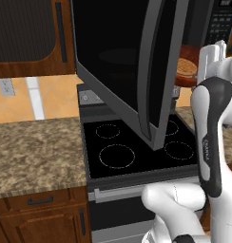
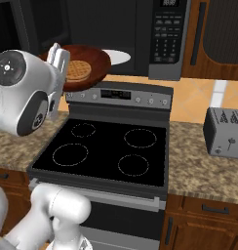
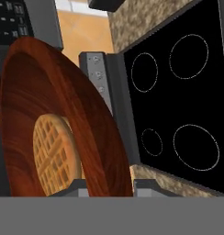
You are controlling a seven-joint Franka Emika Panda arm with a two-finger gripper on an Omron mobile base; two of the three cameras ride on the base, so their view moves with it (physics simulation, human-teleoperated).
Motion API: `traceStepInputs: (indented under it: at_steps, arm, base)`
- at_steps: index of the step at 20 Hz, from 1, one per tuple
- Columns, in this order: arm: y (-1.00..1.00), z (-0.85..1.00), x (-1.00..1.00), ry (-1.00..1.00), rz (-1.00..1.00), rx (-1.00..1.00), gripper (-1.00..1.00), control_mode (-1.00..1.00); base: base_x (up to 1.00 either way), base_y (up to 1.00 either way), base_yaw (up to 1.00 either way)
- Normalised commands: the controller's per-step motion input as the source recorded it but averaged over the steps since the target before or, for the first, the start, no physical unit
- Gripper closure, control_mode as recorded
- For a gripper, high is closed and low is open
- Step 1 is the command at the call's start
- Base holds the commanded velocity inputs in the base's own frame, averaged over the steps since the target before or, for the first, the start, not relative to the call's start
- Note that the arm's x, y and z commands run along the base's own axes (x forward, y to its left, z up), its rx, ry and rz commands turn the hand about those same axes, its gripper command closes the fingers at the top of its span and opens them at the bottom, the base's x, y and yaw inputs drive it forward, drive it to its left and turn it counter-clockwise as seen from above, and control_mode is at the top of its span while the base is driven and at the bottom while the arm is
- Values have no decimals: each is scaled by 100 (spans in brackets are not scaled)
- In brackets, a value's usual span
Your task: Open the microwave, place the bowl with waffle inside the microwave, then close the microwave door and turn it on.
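The white arm (image 1: 210, 142) is rising from the base and bending at a dark-jointed elbow, its forearm reaching up and forward at head height. The gripper (image 3: 107, 186) is pointing ahead, its two fingers (image 3: 75, 187) standing partly closed on either side of the rim of the bowl (image 3: 54, 119) it is gripping and carrying aloft.

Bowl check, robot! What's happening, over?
Jaws shut on bowl rim. Waffle inside, bowl held up at open microwave. Door swung wide, way clear.
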Motion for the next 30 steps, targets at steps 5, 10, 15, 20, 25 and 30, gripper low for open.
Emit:
traceStepInputs:
  at_steps: [5,10,15,20,25,30]
  arm:
    - [0,0,51,0,0,0,100,-100]
    - [12,0,79,1,0,0,100,-100]
    - [36,0,92,1,0,0,100,-100]
    - [16,0,85,1,0,0,100,-100]
    - [2,0,82,9,0,0,100,-100]
    - [3,0,60,9,0,0,100,-100]
  base:
    - [0,0,0]
    - [0,0,0]
    - [0,0,0]
    - [0,0,0]
    - [0,0,0]
    - [0,0,0]
